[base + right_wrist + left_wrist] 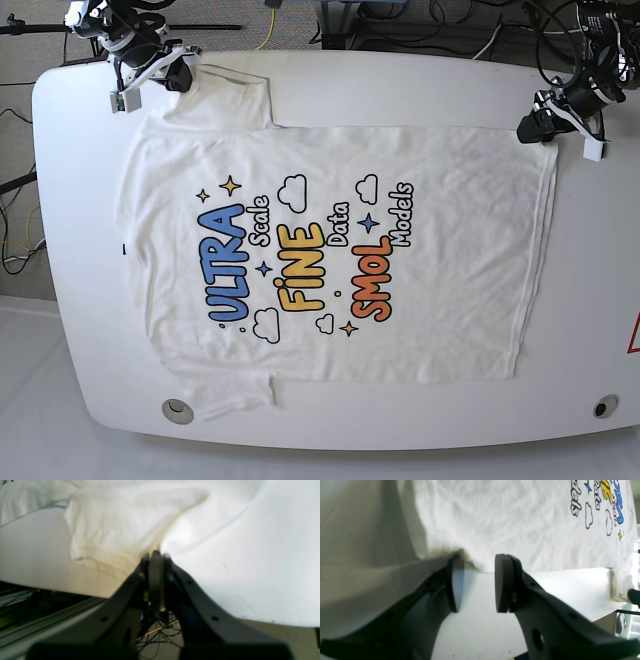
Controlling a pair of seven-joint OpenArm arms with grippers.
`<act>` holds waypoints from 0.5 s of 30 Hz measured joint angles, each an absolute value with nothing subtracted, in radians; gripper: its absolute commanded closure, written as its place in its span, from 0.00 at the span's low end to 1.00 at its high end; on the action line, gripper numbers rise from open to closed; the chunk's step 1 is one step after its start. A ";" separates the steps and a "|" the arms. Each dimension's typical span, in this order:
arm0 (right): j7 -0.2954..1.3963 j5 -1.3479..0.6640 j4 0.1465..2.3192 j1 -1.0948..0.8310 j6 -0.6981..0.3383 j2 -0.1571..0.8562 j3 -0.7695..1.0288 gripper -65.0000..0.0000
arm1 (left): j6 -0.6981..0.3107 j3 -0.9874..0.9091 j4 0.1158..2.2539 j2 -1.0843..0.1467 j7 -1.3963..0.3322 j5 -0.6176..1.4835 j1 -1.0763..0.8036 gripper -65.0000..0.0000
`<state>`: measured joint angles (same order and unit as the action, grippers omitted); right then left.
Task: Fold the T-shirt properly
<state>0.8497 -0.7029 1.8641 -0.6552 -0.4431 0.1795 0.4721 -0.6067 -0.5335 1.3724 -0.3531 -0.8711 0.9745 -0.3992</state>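
Observation:
The white T-shirt (330, 170) lies spread flat on the white table (400, 75), print side up, collar toward the left. My right gripper (178, 72) is at the far left sleeve. In the right wrist view it (156, 553) is shut, and a ridge of sleeve cloth (112, 522) runs into its tips. My left gripper (530, 128) is at the far right hem corner. In the left wrist view it (480, 560) is open, with bare table (557, 587) showing between the pads; the shirt's corner lies just beyond its fingertips.
Round grommets sit in the table's near corners (178, 408) (604, 406). Cables and stands crowd the floor beyond the far edge (400, 20). The table's edge drops off just under the right gripper, with wires below (155, 632).

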 measured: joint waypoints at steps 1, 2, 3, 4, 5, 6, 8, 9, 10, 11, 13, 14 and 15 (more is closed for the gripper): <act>0.850 -0.703 1.864 -0.655 -0.443 0.179 0.472 1.00 | -0.607 -0.534 1.373 -0.353 -0.871 0.975 -0.401 0.72; 0.850 -0.702 1.864 -0.655 -0.443 0.179 0.472 1.00 | -0.607 -0.534 1.373 -0.353 -0.870 0.978 -0.403 0.73; 0.850 -0.702 1.864 -0.654 -0.443 0.179 0.472 1.00 | -0.607 -0.534 1.373 -0.353 -0.869 0.979 -0.405 0.75; 0.850 -0.702 1.864 -0.654 -0.443 0.180 0.472 1.00 | -0.607 -0.535 1.373 -0.353 -0.868 0.978 -0.405 0.76; 0.850 -0.702 1.864 -0.655 -0.444 0.180 0.472 1.00 | -0.606 -0.537 1.373 -0.352 -0.868 0.978 -0.406 0.80; 0.850 -0.701 1.864 -0.654 -0.444 0.180 0.472 1.00 | -0.606 -0.537 1.374 -0.352 -0.868 0.977 -0.406 0.83; 0.850 -0.694 1.864 -0.655 -0.444 0.180 0.472 1.00 | -0.606 -0.538 1.374 -0.352 -0.867 0.970 -0.406 1.00; 0.850 -0.694 1.864 -0.655 -0.444 0.180 0.472 1.00 | -0.604 -0.538 1.374 -0.352 -0.868 0.968 -0.406 1.00; 0.850 -0.694 1.864 -0.657 -0.444 0.180 0.472 1.00 | -0.603 -0.538 1.374 -0.352 -0.868 0.965 -0.406 1.00; 0.850 -0.695 1.864 -0.658 -0.445 0.180 0.472 1.00 | -0.603 -0.538 1.374 -0.352 -0.867 0.962 -0.407 1.00; 0.851 -0.695 1.864 -0.661 -0.445 0.179 0.472 1.00 | -0.603 -0.538 1.374 -0.352 -0.867 0.962 -0.408 1.00; 0.851 -0.695 1.863 -0.661 -0.445 0.179 0.472 1.00 | -0.603 -0.539 1.374 -0.352 -0.864 0.962 -0.408 1.00; 0.852 -0.695 1.863 -0.662 -0.445 0.179 0.472 1.00 | -0.603 -0.539 1.374 -0.351 -0.863 0.962 -0.408 1.00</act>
